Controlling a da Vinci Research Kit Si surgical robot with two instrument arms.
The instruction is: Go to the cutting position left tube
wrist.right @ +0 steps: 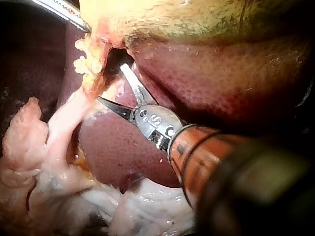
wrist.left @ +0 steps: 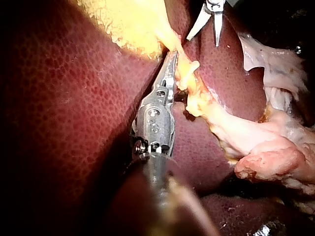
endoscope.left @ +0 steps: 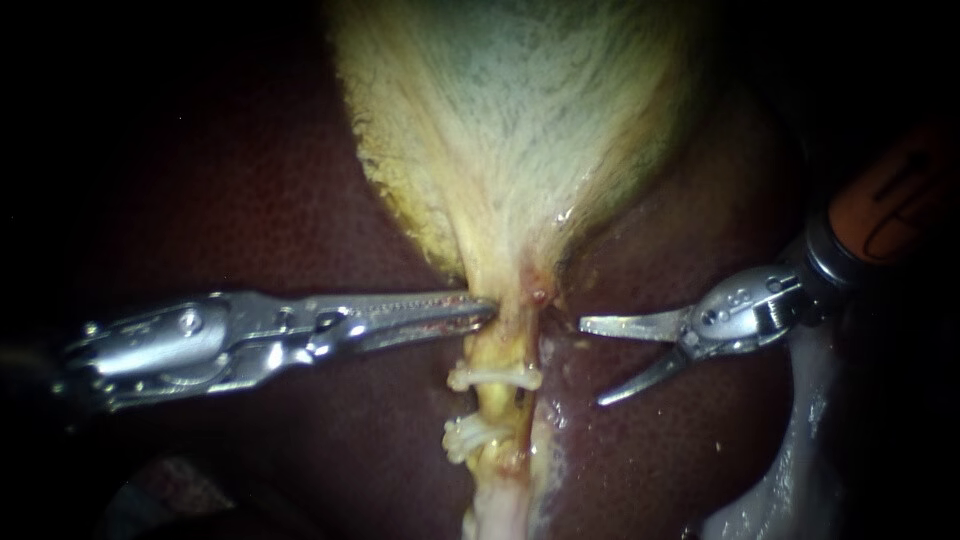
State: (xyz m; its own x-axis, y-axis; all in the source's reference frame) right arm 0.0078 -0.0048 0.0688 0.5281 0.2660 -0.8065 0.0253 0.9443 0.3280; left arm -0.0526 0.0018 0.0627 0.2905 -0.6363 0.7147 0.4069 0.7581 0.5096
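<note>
Nearest the lens in the right wrist view is my right instrument [wrist.right: 109, 82], its orange-banded shaft filling the foreground and its two blades standing wide apart with nothing between them. The clipped tube [endoscope.left: 494, 405] runs from the gallbladder neck [endoscope.left: 515, 292] down over the liver [endoscope.left: 650, 450] toward the liver's edge. It carries an upper clip [endoscope.left: 495, 378] and a lower clip [endoscope.left: 468, 436], with a short bare yellow stretch between them. The open blades lie just beside this tube and clear of it, one tip level with the neck, the other roughly level with the bare stretch. To do this step well, I judge the blades should slide along the tube away from the gallbladder [endoscope.left: 510, 120], then cross it squarely so the bare stretch sits between them, touching neither clip nor the liver beneath, with both tips in sight. My left instrument [endoscope.left: 485, 310] has its jaws closed on the gallbladder neck, which seems to hold the tube taut; that tension should help. The endoscope shows two strands side by side, the yellow clipped one on the left and a thin reddish one on the right, so I take the clipped one to be the left tube. The tube's far side is hidden, and so is the left jaws' depth of bite. In the right wrist view one blade tip points into a dark hollow beside the stalk, where contact cannot be judged. Pale loose tissue [endoscope.left: 790, 470] at the liver's edge is cut off.
</note>
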